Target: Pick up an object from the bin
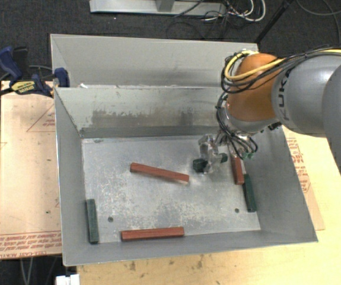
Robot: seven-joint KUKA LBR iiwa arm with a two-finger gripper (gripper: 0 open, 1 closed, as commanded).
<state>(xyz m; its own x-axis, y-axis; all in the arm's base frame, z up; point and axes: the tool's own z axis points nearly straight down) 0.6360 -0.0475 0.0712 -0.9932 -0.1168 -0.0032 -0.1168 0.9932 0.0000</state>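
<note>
I see the long red-brown rectangular bar lying mid-floor in the grey metal bin, its right end just left of my gripper. A shorter red-brown bar lies just right. I cannot tell whether the gripper is apart or together.

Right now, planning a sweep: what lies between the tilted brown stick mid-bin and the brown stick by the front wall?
Camera view: only bare bin floor between tilted stick and front stick.

Grey, scuffed bin. Red-brown: centre stick, near stick, right stick. Dark green: left bar, right bar. Orange wrist cover on silver arm.
</note>
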